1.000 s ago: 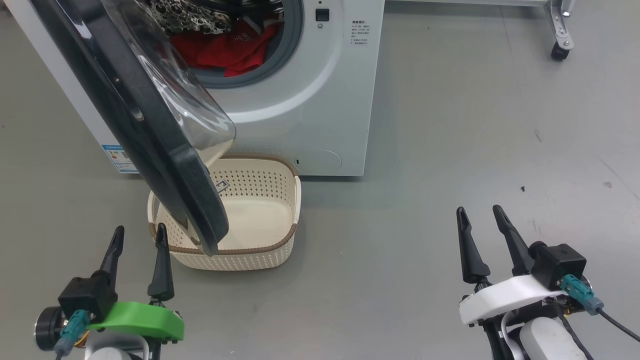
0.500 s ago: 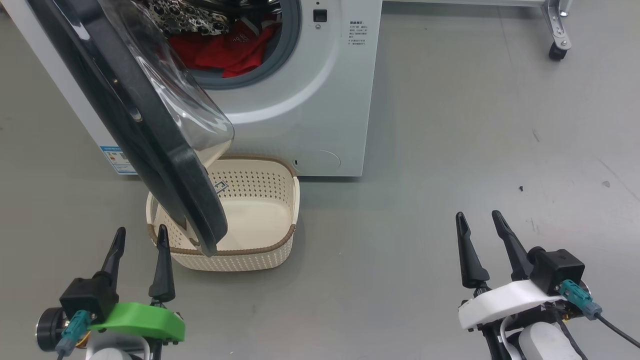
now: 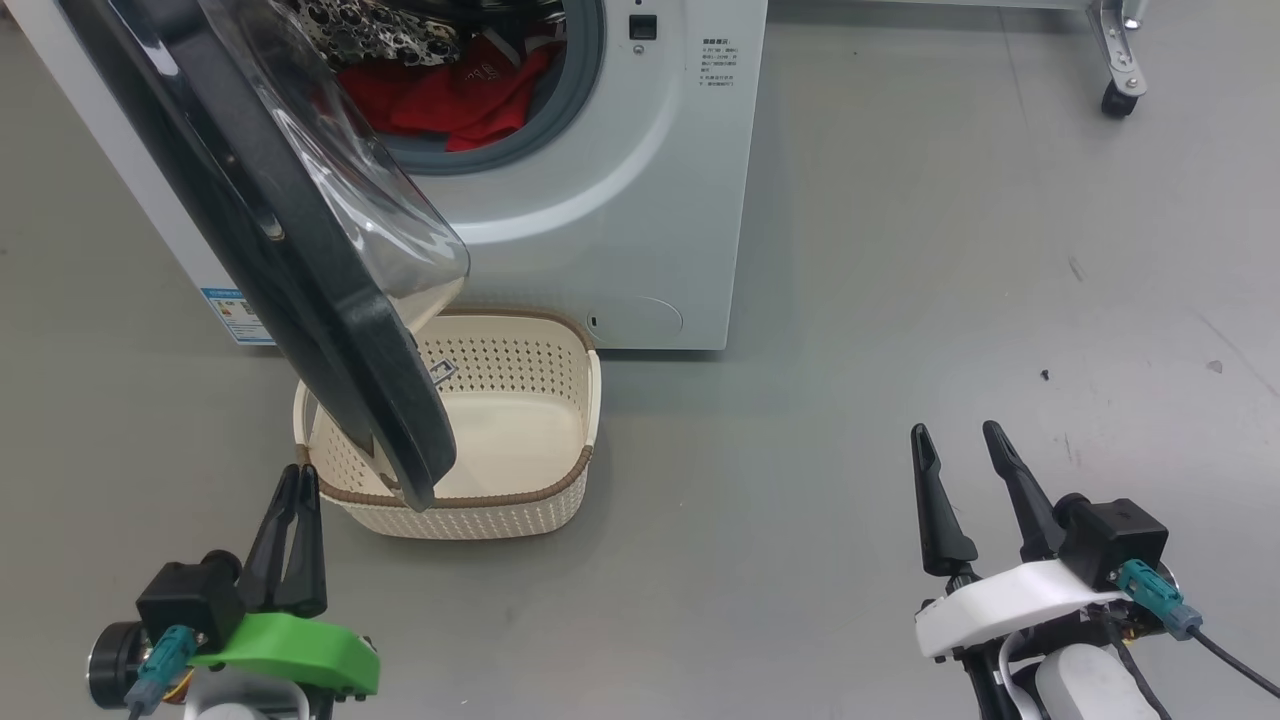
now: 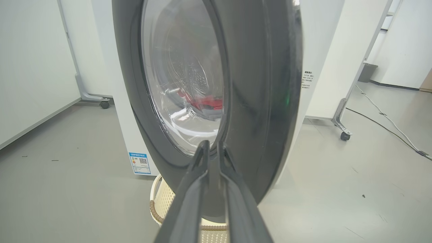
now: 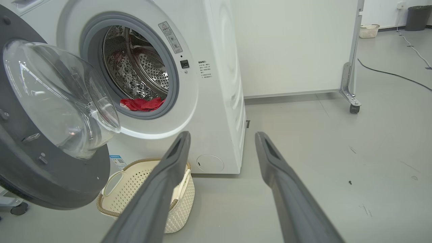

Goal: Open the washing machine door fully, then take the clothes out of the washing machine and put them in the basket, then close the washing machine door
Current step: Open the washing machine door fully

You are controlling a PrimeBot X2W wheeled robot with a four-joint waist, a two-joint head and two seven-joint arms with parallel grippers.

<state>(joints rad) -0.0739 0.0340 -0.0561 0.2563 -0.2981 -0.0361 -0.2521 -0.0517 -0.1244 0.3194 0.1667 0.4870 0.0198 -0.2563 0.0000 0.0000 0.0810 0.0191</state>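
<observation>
Head view, left gripper (image 3: pixel 300 470): jaws just pinched nearly together on nothing, were wide a sec ago. Guessing a door push next.
washing machine door (image 3: pixel 300 330): half swung, overhanging the basket (image 3: pixel 560 480)
clothes (image 3: pixel 450 95): red heap inside the drum
right gripper (image 3: pixel 955 430): jaws spread, idle

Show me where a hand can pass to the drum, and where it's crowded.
Free: bare floor between the basket and the right hand, up to the washing machine front. Crowded: the door hangs over the basket's left side, ahead of the left hand.
</observation>
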